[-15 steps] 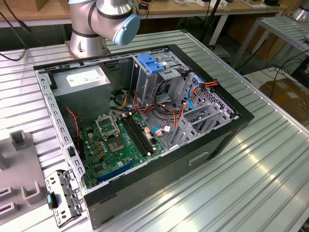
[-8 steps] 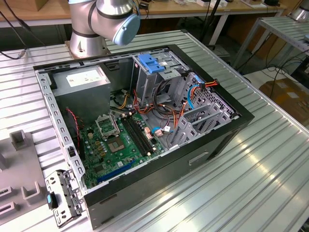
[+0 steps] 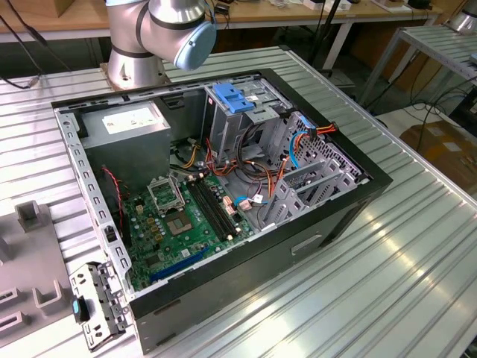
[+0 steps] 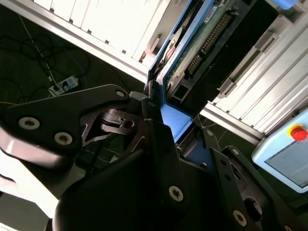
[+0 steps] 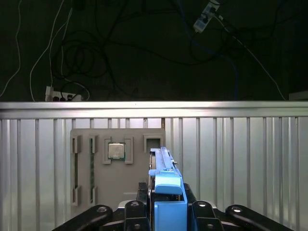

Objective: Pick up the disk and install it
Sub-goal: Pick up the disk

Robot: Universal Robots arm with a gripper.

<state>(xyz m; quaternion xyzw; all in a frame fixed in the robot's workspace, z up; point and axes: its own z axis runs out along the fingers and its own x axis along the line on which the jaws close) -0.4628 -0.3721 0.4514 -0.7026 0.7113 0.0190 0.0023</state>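
Both jaws pinch the disk (image 5: pixel 162 166) edge-on between them. The gripper (image 5: pixel 166 195) should hold square and firm, lest it tilt.

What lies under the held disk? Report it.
In the first wrist view: a grey plate carrying a processor chip on the ribbed table; the disk hides part of it.

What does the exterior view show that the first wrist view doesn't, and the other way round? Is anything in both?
Exterior view: the open computer case with its green motherboard, and the arm mounted beside it.
First wrist view: the gripper shut on the disk, which is held edge-on; a square chip; cables on the dark floor.
Both: the ribbed metal table and, it seems, the same grey holder plate.
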